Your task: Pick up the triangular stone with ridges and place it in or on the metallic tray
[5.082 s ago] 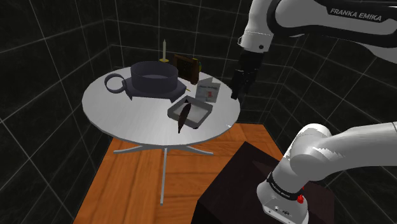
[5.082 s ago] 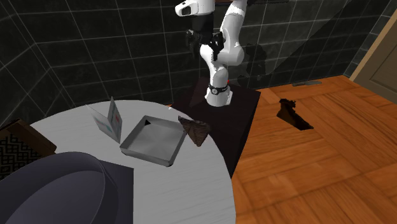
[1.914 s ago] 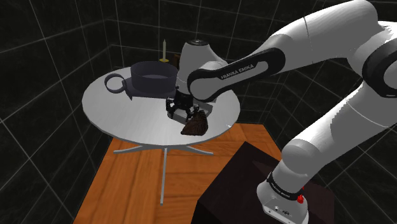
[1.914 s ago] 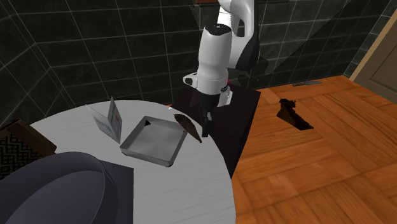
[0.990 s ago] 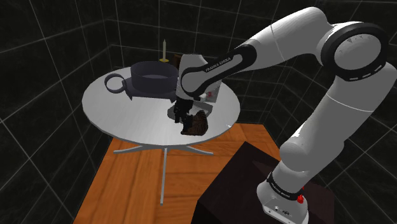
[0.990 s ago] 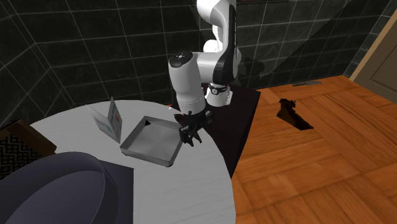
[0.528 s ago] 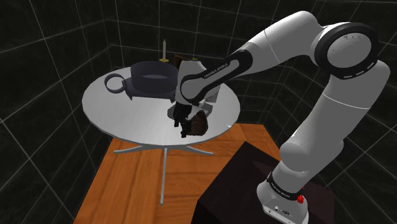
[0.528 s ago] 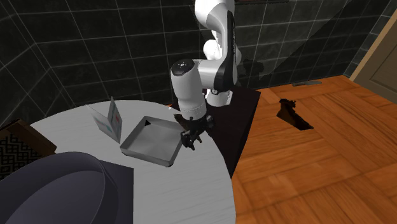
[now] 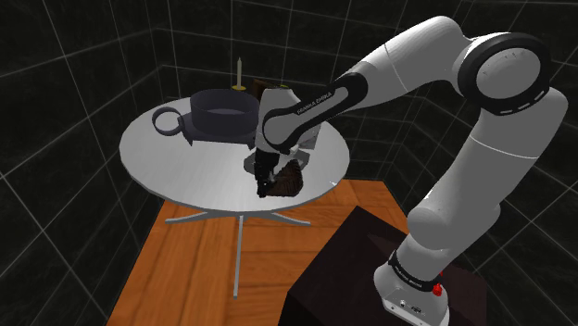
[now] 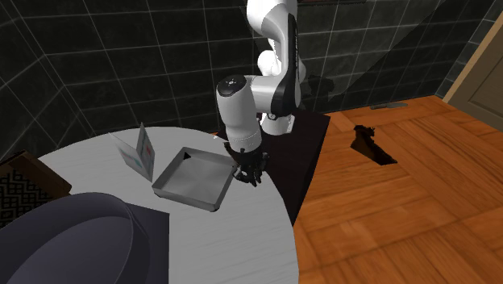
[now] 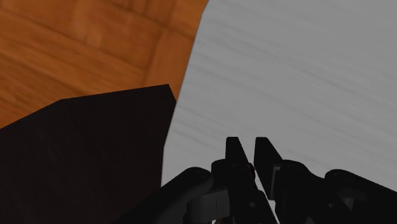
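Note:
The triangular stone [image 9: 291, 180] is a dark brown ridged slab near the round table's edge, on the stand's side of the metallic tray [image 10: 187, 196]. My gripper [image 9: 265, 189] points down at the stone's left end in the shoulder view. In the wrist view the fingers [image 11: 234, 153] of the gripper [image 11: 248, 144] stand almost together. A narrow slit is left, with a brown sliver deep between them. In the second exterior view the gripper [image 10: 246, 175] hangs just past the tray's corner and hides the stone.
A large dark pot [image 9: 222, 113] with a ring handle stands at the back of the grey table [image 9: 176, 162], with a candle [image 9: 239, 72] behind it. A folded card [image 10: 143, 153] stands beside the tray. The dark stand [image 11: 83, 159] and wooden floor [image 10: 387, 210] lie past the table's edge.
The fingers stood wide apart around the stone's edge half a second ago and have now closed to a narrow slit. The arm and stone have barely moved.

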Available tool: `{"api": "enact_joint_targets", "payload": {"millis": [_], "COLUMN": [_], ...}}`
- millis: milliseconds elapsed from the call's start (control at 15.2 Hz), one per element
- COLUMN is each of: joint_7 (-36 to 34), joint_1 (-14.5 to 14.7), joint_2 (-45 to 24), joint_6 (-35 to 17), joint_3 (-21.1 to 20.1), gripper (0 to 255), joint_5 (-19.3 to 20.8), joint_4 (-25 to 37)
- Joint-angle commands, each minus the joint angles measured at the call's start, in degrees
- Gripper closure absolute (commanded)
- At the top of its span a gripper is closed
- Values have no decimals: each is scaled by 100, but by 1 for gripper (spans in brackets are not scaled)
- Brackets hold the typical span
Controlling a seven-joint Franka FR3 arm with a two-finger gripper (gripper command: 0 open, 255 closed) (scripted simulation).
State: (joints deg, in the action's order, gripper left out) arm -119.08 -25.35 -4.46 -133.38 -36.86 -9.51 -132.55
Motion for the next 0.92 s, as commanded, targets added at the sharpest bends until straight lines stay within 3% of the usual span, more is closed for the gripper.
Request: {"api": "enact_joint_targets", "payload": {"millis": [0, 330, 858], "joint_7": [0, 0, 139], "joint_1": [0, 0, -47], "joint_2": [0, 0, 489], "joint_6": [0, 0, 648], "joint_3": [0, 0, -2], "gripper": [255, 255, 255], "joint_5": [0, 0, -279], "joint_4": [0, 0, 224]}}
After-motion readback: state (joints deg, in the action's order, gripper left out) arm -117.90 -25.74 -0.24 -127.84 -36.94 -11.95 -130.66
